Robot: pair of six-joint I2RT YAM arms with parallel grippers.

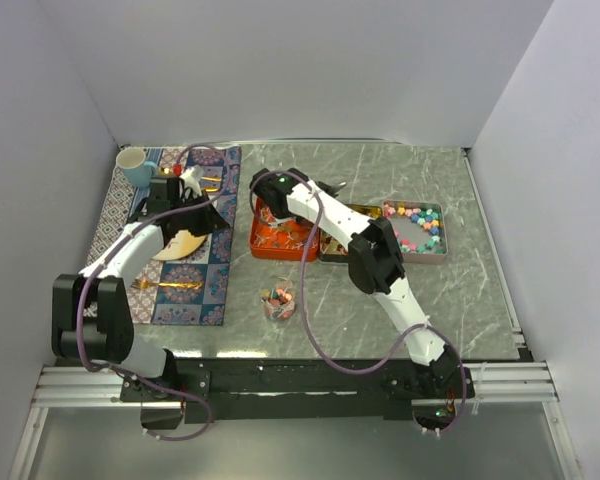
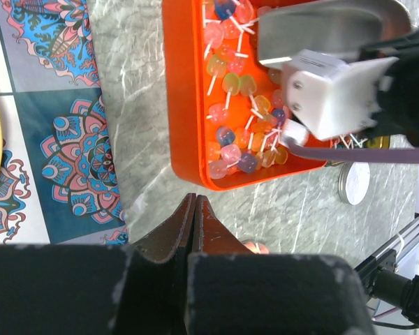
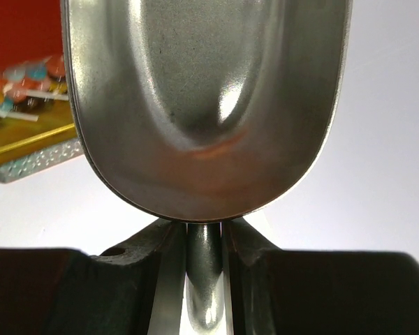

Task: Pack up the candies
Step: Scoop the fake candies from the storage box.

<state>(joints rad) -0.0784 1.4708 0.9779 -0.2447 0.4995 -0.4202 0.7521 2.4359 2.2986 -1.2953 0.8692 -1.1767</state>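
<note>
Candies on white sticks [image 2: 237, 84] fill the orange tray [image 2: 178, 105], which stands mid-table [image 1: 265, 248]. More candies, small and bright, lie in an open tin [image 1: 415, 228] at the right and in a small clear cup [image 1: 278, 302] near the front. My right gripper [image 3: 204, 237] is shut on the handle of a metal scoop [image 3: 206, 105]; the bowl looks empty. It hangs past the far right corner of the orange tray [image 1: 270, 190]. My left gripper [image 2: 194, 199] is shut on nothing, above the marble beside the tray's left edge [image 1: 223, 213].
A patterned mat [image 1: 195, 280] at the left carries a yellow plate [image 1: 180, 245], gold cutlery [image 1: 170, 286] and a blue cup [image 1: 132, 165]. A gold tray [image 1: 345, 235] sits between the orange tray and the tin. A round lid [image 2: 355, 183] lies by the tray.
</note>
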